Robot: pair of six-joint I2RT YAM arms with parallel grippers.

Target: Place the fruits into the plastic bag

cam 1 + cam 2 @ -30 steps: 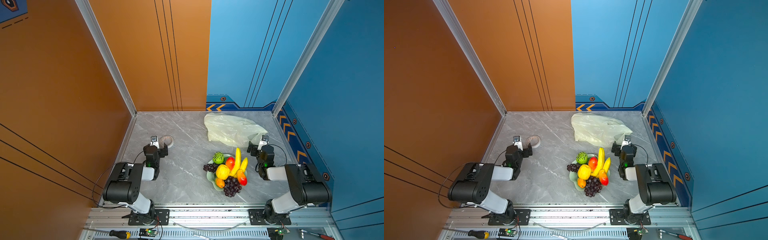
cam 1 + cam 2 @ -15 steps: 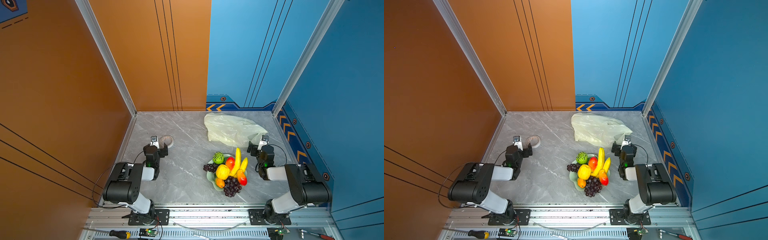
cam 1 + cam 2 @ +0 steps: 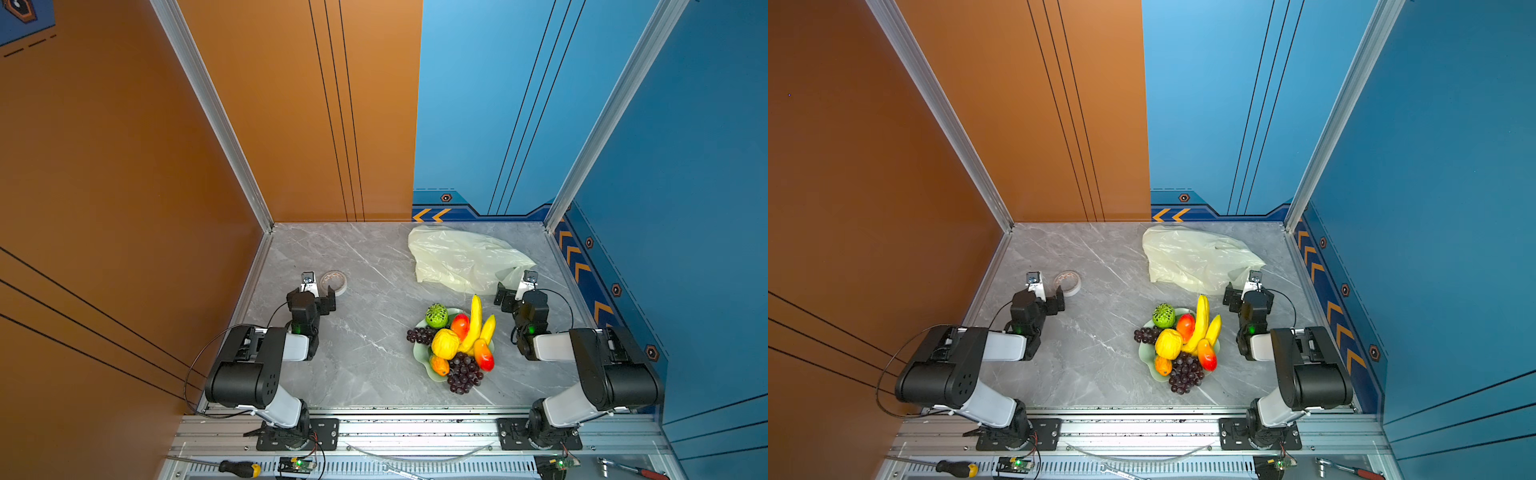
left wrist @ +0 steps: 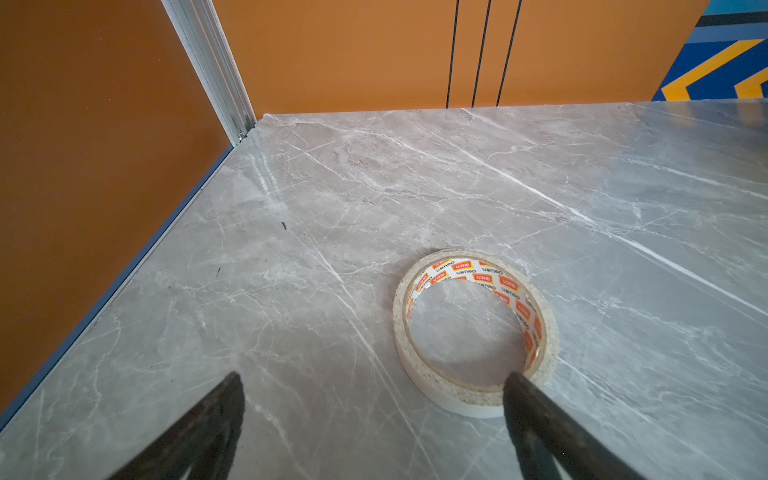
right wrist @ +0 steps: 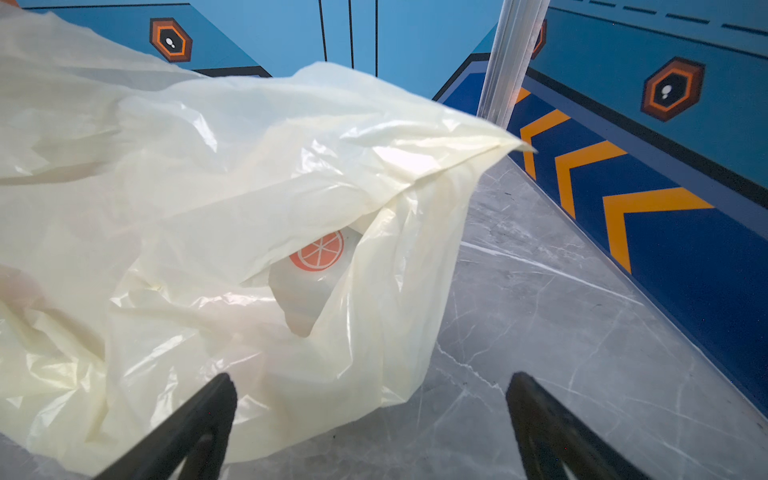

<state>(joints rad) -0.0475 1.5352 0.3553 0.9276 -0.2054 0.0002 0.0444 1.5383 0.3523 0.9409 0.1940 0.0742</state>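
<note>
**Both arms idle, fruit not yet bagged**

Right gripper: jaws spread wide, nothing held. Left gripper: also wide and empty. It sits close to the left edge of the table, with one finger over the near rim of a tape roll. I cannot tell whether it touches.

The plastic bag lies crumpled and slack toward the far right corner. Its long axis slants from the back edge toward the right edge. Its nearer end sits directly ahead of the right gripper. In the right wrist view a gap in the folds, showing an orange print, faces the jaws.

The fruits are heaped on a pale green dish, right of centre toward the front edge. The heap is just beside the right arm and well apart from the left. The bananas point lengthwise toward the bag.

Assessment: the right arm is nearer to both. The bag is ahead of it and the fruit on its inner side. The limp bag probably needs opening first.
</note>
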